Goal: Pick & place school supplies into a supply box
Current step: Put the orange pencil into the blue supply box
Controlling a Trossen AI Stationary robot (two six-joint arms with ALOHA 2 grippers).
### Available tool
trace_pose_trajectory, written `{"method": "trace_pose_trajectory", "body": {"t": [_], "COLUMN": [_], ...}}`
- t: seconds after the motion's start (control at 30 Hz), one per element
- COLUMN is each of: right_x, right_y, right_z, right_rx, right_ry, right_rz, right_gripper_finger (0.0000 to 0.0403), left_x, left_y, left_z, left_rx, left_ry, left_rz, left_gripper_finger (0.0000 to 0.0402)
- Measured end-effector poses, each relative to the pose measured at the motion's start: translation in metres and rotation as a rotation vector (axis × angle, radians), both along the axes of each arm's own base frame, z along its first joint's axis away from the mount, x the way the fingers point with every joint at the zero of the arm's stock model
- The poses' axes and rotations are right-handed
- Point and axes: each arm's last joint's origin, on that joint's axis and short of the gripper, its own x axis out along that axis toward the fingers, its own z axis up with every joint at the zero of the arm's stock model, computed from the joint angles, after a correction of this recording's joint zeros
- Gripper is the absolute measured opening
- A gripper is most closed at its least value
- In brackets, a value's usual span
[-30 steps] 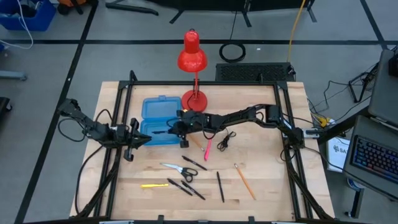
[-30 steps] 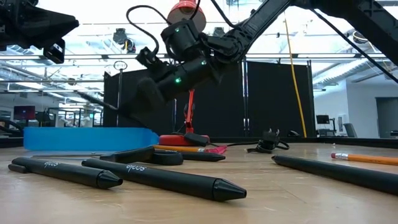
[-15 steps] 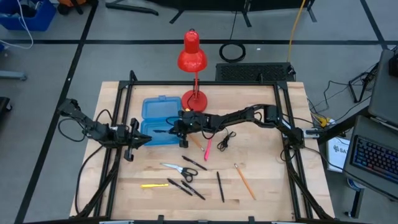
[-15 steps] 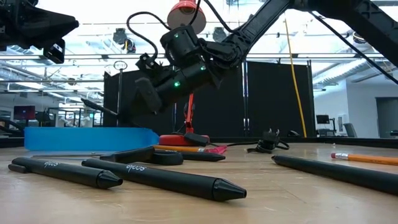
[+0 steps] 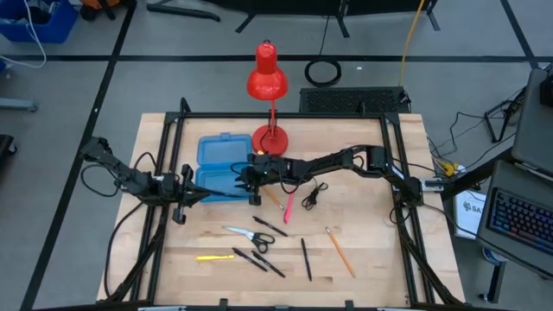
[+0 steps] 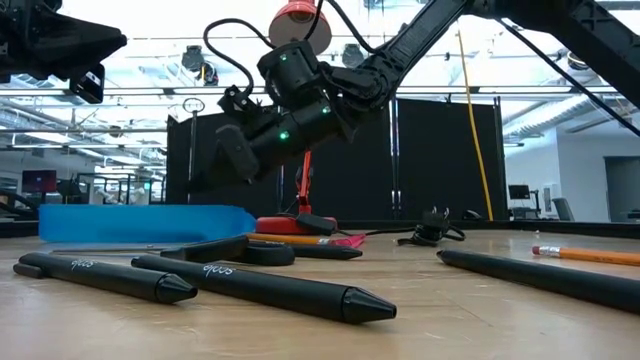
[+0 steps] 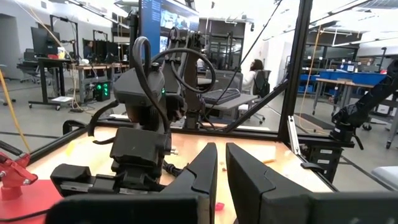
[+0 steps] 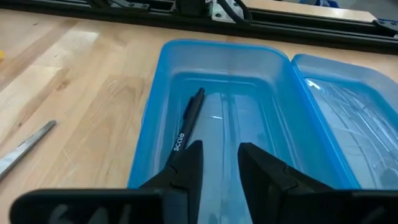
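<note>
**Pen lying in the box**

While pens [image 6: 270,289] are lying across the lower foreground of the low view, the right gripper [image 5: 244,180] is hovering mid-frame over the box [image 5: 218,172], fingers [image 8: 186,169] apart and empty. One pen [image 8: 188,119] is resting inside. At left, the left gripper [image 5: 206,194] is waiting, fingers [image 7: 202,174] nearly together.

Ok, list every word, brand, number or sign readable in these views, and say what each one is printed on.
"epos": white print, as best it reads, on the nearer black pen lying on the table, low view.
"epos": the same print on the black pen to its left.
White lettering on the black pen in the blue pencil case, right wrist view: too blurred to read for certain.
White box beside the table: print too small to read.
</note>
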Motion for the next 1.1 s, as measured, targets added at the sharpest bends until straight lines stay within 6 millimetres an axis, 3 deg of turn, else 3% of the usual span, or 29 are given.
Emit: {"method": "trace_pose_trajectory", "body": {"t": [0.27, 0.43, 0.73, 1.1], "right_x": [-0.001, -0.008, -0.042, -0.082], "right_y": [0.012, 0.026, 0.055, 0.100], "right_z": [-0.002, 0.014, 0.056, 0.077], "right_rx": [0.004, -0.004, 0.062, 0.143], "right_ry": [0.033, 0.105, 0.352, 0.623], "right_rz": [0.024, 0.058, 0.078, 0.078], "right_gripper_finger": [0.0089, 0.0081, 0.0068, 0.0062], "left_x": [0.000, 0.000, 0.000, 0.000], "left_y": [0.000, 0.000, 0.000, 0.000], "left_z": [-0.001, -0.001, -0.002, -0.002], "left_rx": [-0.023, -0.036, -0.063, -0.082], "left_ry": [0.012, 0.014, 0.019, 0.020], "left_rz": [-0.006, -0.008, -0.012, -0.012], "left_gripper_finger": [0.0037, 0.0037, 0.0037, 0.0037]}}
